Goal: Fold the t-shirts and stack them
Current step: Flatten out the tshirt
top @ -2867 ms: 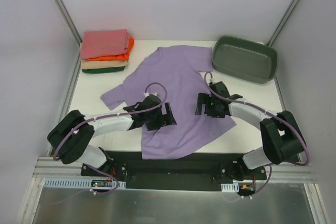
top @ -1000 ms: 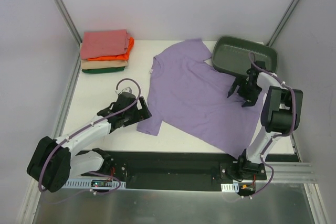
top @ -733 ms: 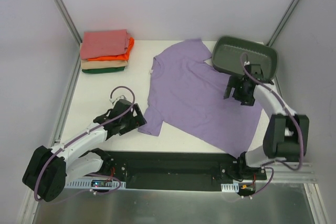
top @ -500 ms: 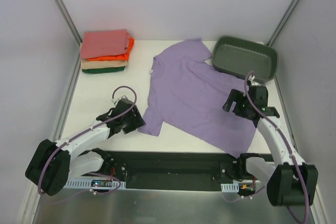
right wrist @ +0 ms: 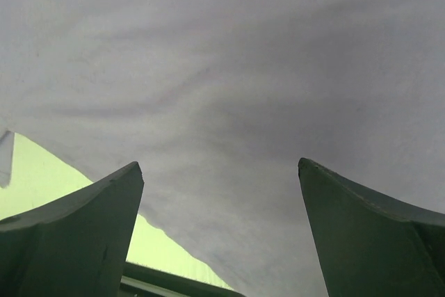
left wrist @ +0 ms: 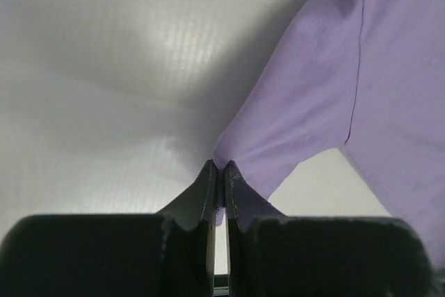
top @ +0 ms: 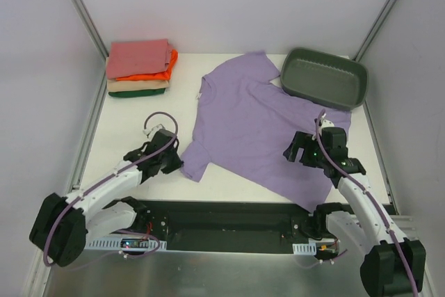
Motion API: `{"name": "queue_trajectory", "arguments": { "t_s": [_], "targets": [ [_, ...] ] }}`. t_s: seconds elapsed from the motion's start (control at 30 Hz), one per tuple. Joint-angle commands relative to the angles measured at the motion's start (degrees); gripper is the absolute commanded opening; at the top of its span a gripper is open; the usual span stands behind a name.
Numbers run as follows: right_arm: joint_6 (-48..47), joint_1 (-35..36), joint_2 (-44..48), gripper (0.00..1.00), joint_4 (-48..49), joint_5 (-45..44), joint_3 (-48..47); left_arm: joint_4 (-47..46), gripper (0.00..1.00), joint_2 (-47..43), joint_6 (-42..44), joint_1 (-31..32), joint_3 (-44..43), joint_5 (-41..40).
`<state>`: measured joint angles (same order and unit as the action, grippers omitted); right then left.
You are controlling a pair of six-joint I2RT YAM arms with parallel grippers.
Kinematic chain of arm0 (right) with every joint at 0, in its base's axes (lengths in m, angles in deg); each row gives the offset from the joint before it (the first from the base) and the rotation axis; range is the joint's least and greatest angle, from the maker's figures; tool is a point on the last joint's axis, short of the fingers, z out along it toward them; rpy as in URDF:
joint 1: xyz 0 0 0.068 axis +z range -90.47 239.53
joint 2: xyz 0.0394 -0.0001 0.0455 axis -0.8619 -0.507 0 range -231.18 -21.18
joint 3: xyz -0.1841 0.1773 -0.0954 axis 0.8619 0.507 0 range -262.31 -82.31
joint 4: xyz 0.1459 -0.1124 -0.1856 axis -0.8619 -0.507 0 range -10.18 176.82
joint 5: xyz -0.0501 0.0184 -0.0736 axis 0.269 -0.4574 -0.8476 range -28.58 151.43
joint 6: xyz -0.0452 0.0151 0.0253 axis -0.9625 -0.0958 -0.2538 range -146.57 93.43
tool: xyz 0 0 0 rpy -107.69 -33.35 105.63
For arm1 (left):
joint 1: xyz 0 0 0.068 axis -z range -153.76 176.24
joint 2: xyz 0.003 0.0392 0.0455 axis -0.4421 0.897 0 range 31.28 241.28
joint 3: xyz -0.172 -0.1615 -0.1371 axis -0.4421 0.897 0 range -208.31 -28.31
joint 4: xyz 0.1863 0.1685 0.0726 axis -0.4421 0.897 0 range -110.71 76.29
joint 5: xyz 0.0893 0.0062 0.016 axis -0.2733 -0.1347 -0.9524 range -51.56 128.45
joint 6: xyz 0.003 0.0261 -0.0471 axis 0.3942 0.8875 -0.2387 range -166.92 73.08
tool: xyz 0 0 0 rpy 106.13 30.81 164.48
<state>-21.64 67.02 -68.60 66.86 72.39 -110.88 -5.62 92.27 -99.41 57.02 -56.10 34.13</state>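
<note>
A lavender t-shirt (top: 264,126) lies spread flat on the white table (top: 128,119), collar to the far left and hem toward the near right. My left gripper (top: 178,162) sits low at the shirt's near-left sleeve. In the left wrist view that gripper (left wrist: 221,165) is shut on the sleeve's tip (left wrist: 306,116), with cloth pinched between its jaws. My right gripper (top: 295,151) hovers open over the shirt's near-right part. In the right wrist view its fingers (right wrist: 219,165) stand wide apart above the cloth (right wrist: 229,67) with nothing between them. Folded t-shirts (top: 139,67) are stacked at the far left, salmon-pink on top.
A grey-green plastic tub (top: 324,78) stands at the far right, its near-left corner next to the shirt's far sleeve. Slanted metal posts (top: 80,12) and grey walls bound the table on both sides.
My left gripper has closed on the tip of the near-left sleeve. My right arm has swung from beside the tub toward the near edge, staying open over the shirt.
</note>
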Motion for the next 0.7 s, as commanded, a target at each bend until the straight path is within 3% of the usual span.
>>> {"name": "queue_trajectory", "arguments": {
  "t_s": [0.0,0.17,0.3,0.4,0.67],
  "targets": [
    [0.6,2.4,1.0,0.96,-0.7,-2.1,-1.8,18.3,0.00,-7.6,-2.5,0.2,-3.8,-15.5],
    [0.9,2.7,2.1,0.96,-3.2,-2.4,-2.4,23.8,0.00,-11.4,-3.8,0.3,-8.4,-15.8],
    [1.0,2.7,1.5,0.96,-5.6,-5.9,-3.0,23.7,0.00,-8.4,-1.7,4.0,-15.2,-15.6],
    [1.0,2.8,1.5,0.96,-6.4,-6.8,-3.1,23.1,0.00,-0.4,-0.1,13.0,-23.4,-19.8],
    [0.5,2.7,4.5,0.96,-10.3,-14.3,-3.7,19.3,0.00,29.4,9.2,27.7,-46.2,-8.8]
  ]
}}
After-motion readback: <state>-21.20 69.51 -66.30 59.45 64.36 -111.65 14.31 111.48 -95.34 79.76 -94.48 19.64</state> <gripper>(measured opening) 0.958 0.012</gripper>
